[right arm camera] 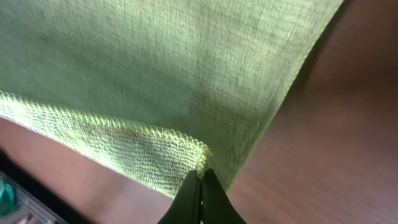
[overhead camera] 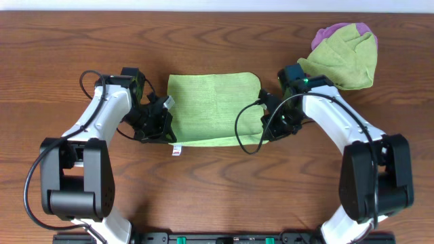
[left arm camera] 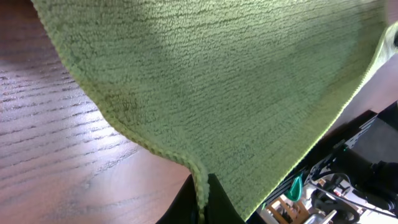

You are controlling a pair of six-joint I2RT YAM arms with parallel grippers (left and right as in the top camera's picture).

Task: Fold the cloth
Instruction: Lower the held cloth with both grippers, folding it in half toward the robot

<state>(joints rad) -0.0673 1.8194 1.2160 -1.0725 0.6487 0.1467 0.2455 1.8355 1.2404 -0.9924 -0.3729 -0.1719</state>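
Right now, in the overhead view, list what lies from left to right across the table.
left pincer → cloth → right pincer → green-and-purple heap of cloths

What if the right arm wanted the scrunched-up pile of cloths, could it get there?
Probably, for reaching: the pile lies close to the right arm, nothing between them. But its end effector is shut on the green cloth's corner, so it likely must let go first.

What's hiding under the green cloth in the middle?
Only the wooden table shows around the cloth. Whatever lies beneath its middle is covered, so I can't tell.
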